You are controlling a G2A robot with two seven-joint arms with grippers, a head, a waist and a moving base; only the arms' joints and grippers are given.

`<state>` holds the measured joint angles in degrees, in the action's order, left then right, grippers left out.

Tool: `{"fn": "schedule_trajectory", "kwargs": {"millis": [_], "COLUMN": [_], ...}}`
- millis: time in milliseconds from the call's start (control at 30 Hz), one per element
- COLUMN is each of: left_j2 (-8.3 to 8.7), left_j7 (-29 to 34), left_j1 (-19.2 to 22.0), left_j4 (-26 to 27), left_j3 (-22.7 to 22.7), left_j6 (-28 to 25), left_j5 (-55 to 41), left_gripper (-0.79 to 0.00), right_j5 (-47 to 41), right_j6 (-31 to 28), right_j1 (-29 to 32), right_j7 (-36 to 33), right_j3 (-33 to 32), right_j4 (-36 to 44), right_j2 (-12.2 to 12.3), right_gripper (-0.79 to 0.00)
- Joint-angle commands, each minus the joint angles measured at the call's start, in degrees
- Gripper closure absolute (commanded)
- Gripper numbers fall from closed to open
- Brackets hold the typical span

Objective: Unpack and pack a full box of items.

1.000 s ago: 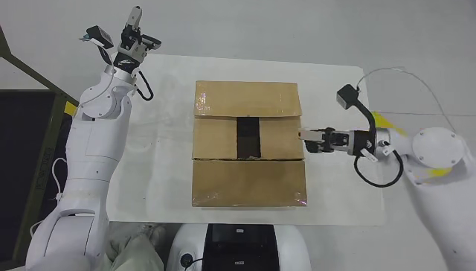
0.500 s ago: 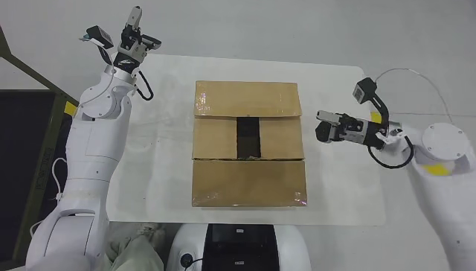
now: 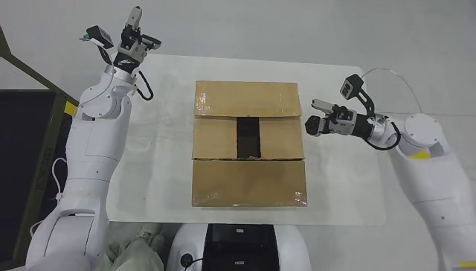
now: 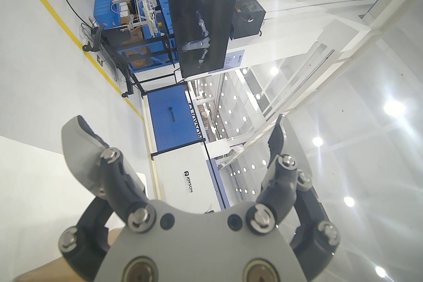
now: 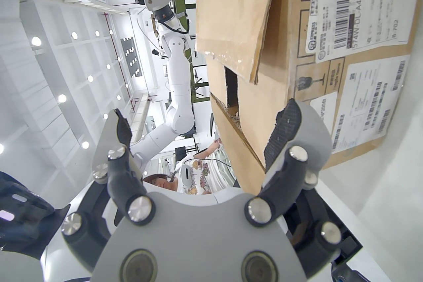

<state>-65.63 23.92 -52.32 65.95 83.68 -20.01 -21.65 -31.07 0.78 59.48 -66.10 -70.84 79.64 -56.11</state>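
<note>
Right pincer (image 3: pixel 311 118), spread, has swung back beside the box (image 3: pixel 248 143) on the white table (image 3: pixel 167 159); left pincer (image 3: pixel 145 27) spread too.

The top view looks straight down from above the arms onto the tabletop (image 3: pixel 171 144), the box (image 3: pixel 249 143) at its centre; the left wrist view sits close behind the left gripper (image 4: pixel 178 124) at the far left corner, facing up and away into the hall; the right wrist view sits close behind the right gripper (image 5: pixel 203 114), facing left at the box's near right side; it shares the box and the far-off left gripper with the top view.
</note>
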Motion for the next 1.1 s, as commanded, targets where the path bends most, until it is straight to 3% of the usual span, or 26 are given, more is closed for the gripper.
{"fn": "schedule_trajectory", "kwargs": {"millis": [0,400,1067], "left_j2": [0.0,0.0,0.0], "left_j7": [0.0,0.0,0.0], "left_j1": [0.0,0.0,0.0], "left_j4": [0.0,0.0,0.0], "left_j3": [0.0,0.0,0.0], "left_j6": [0.0,0.0,0.0], "left_j5": [0.0,0.0,0.0], "left_gripper": [-0.785,-0.785,-0.785], "right_j5": [-0.5,-2.9,-5.5], "right_j6": [-0.2,-0.6,-2.4], "right_j1": [-1.0,-7.1,-16.0], "right_j7": [0.0,-0.4,0.7], "right_j3": [0.9,6.4,10.2], "right_j4": [-1.1,-7.3,-12.0], "right_j2": [-0.3,-2.3,-4.9], "right_gripper": [-0.785,-0.785,-0.785]}}
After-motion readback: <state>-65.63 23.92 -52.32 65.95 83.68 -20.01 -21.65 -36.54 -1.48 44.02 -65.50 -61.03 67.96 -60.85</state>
